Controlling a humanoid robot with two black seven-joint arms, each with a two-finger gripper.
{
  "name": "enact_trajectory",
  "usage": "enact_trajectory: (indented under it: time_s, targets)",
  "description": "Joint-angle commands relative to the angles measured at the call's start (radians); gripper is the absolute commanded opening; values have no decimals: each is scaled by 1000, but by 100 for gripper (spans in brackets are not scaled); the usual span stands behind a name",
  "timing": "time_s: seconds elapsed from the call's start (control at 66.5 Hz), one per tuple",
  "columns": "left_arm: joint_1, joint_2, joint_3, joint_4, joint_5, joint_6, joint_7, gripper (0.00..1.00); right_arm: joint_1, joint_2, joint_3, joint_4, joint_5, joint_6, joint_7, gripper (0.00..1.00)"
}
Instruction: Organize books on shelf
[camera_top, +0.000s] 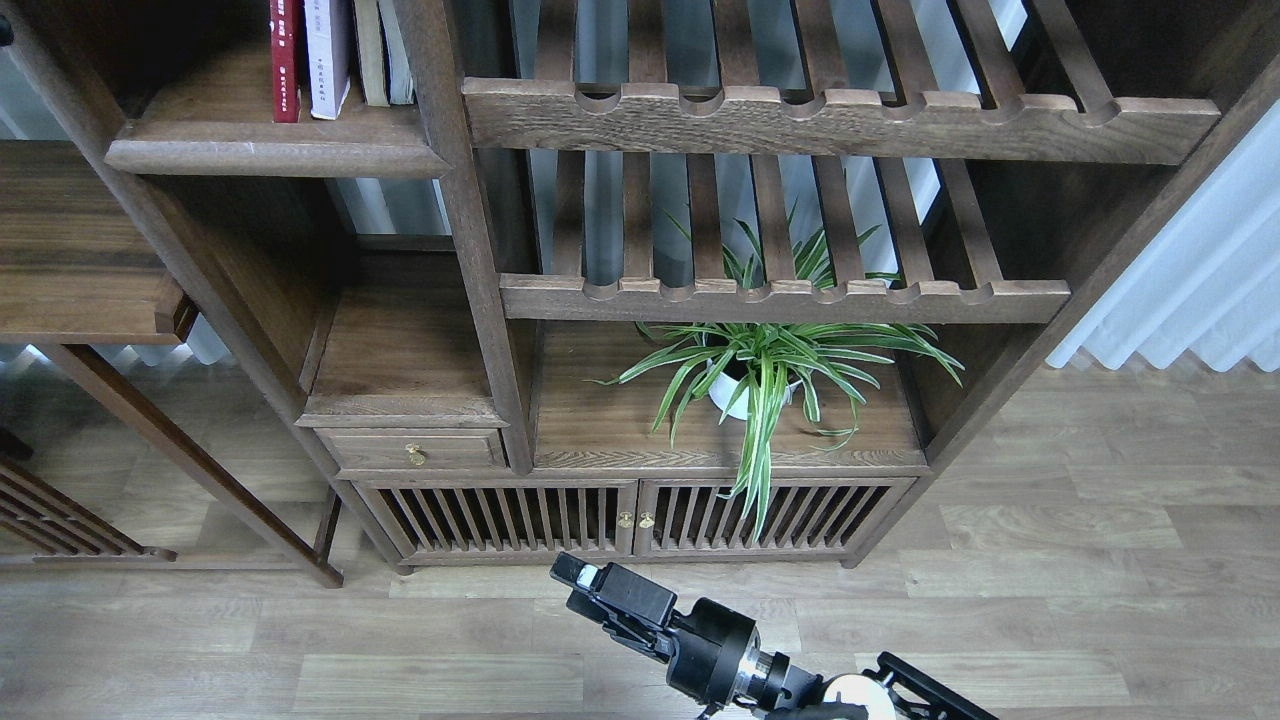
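A red book (285, 60) and a white book with a lavender edge (325, 55) stand upright on the dark-brown shelf (270, 152) at the upper left. The black book is out of view. My right gripper (578, 577) is low over the floor in front of the cabinet doors, far below the books and holding nothing. It is seen from above at a slant, black and pointing towards the cabinet, and its fingers cannot be told apart. Whether any of my left gripper is in view cannot be told.
Two thin cream-spined books (383, 50) stand right of the white book. Slatted racks (830, 115) fill the middle bay. A potted spider plant (760, 375) sits on the low cabinet top (600, 440). A small drawer (412, 452) is below the left niche.
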Motion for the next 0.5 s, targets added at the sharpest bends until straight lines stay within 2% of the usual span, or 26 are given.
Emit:
enact_trajectory:
  time_s: [0.0, 0.045, 0.15, 0.316, 0.481]
  targets:
    - [25, -9, 2, 28, -13, 0, -78, 2, 2, 0, -3, 0, 9, 0, 0, 99]
    - [31, -18, 0, 40, -13, 0, -115, 2, 2, 0, -3, 0, 10, 0, 0, 99]
    - [32, -48, 2, 73, -13, 0, -150, 2, 2, 0, -1, 1, 10, 0, 0, 99]
    - [31, -117, -1, 145, -13, 0, -166, 3, 0, 0, -3, 1, 18, 0, 0, 99]
    - [15, -132, -1, 201, -22, 4, -168, 3, 2, 0, -3, 6, 19, 0, 0, 99]
